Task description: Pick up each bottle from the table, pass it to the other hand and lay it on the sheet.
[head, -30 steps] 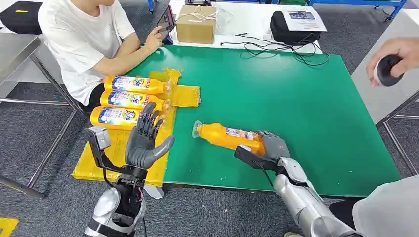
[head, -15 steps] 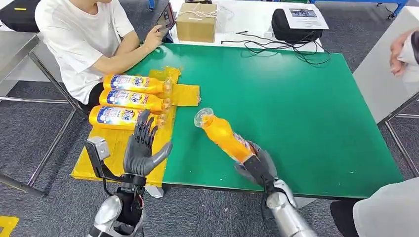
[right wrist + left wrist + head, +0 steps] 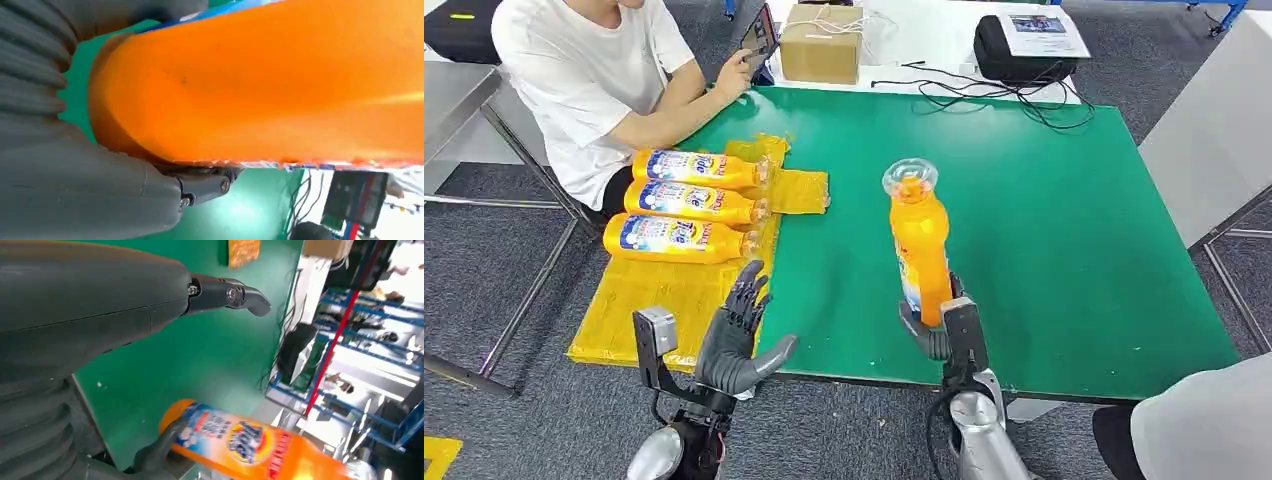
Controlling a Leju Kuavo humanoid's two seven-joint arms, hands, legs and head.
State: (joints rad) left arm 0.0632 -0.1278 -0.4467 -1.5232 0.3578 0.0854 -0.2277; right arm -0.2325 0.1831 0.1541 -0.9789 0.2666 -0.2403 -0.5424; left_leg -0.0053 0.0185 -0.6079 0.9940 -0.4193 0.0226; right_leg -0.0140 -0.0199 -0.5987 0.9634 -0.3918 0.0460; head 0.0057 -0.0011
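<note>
My right hand (image 3: 941,328) grips an orange bottle (image 3: 918,246) by its base and holds it upright above the green table (image 3: 1044,230), clear cap on top. The same bottle (image 3: 260,85) fills the right wrist view, and the bottle (image 3: 250,445) also shows in the left wrist view. My left hand (image 3: 742,334) hovers open near the front table edge, palm turned toward the bottle, fingers spread. Three more orange bottles (image 3: 689,203) lie side by side on the yellow sheet (image 3: 659,300) at the left.
A person in a white shirt (image 3: 589,80) sits at the table's far left corner holding a phone. A cardboard box (image 3: 822,45), a black bag (image 3: 1014,55) and cables (image 3: 1014,100) lie beyond the far edge. Another person's sleeve (image 3: 1214,430) is at the bottom right.
My right hand has swung the bottle from lying on the table up to upright. My left hand has dropped lower and nearer the front edge. The person's hand at the right has gone.
</note>
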